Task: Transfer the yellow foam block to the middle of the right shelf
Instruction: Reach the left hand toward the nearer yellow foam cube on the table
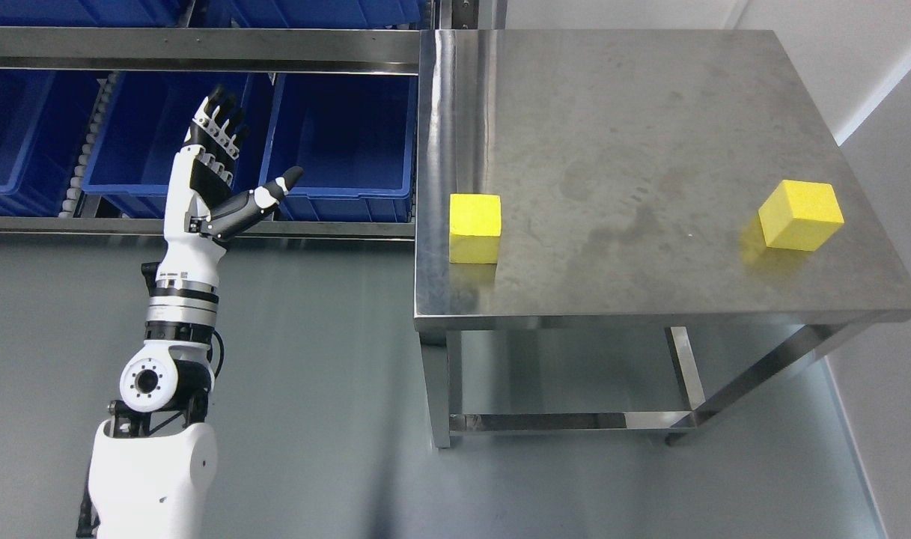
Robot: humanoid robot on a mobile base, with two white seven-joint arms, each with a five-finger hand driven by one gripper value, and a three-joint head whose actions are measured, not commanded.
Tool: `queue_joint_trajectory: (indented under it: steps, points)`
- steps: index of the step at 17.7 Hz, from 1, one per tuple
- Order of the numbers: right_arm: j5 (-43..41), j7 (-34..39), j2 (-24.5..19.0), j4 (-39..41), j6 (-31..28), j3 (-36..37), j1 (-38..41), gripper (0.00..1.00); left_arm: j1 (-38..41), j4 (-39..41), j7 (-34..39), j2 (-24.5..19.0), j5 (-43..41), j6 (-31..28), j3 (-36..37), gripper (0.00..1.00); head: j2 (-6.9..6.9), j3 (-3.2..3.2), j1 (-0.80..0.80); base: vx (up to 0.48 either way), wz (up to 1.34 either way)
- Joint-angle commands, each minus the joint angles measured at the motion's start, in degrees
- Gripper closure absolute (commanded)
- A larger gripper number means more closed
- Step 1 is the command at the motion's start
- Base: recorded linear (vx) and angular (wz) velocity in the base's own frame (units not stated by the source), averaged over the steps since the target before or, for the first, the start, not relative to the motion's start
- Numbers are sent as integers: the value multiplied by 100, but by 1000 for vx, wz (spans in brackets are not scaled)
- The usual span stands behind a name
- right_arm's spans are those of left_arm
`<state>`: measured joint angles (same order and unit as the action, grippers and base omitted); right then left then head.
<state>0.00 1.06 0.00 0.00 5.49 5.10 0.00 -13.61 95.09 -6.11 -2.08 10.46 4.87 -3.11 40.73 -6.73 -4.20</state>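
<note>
1. Steel table (650, 135): one yellow block (475, 227) sits near its left edge, another block (800, 215) near its right edge, bare scuffed metal between.
2. Both blocks are matte foam cubes.
3. Left hand (215, 168) is raised left of the table, fingers spread, empty, before blue bins (335, 142).

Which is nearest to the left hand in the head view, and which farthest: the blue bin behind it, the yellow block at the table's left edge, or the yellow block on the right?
From the left hand:
1. Blue bin, right behind it.
2. Left yellow block, at the table's left edge.
3. Right yellow block, near the far right edge.
</note>
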Motion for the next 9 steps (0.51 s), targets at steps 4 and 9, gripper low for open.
queue_joint_trajectory:
  steps: [4,9]
  points:
    - [0,0,100,100,4,0,-9,0,60,1,-153,-125,0,5,55,0,0,0,0,0,0]
    - [0,0,100,100,4,0,-9,0,-141,-25,-2699,-748,-78,137,223,0,0,0,0,0,0]
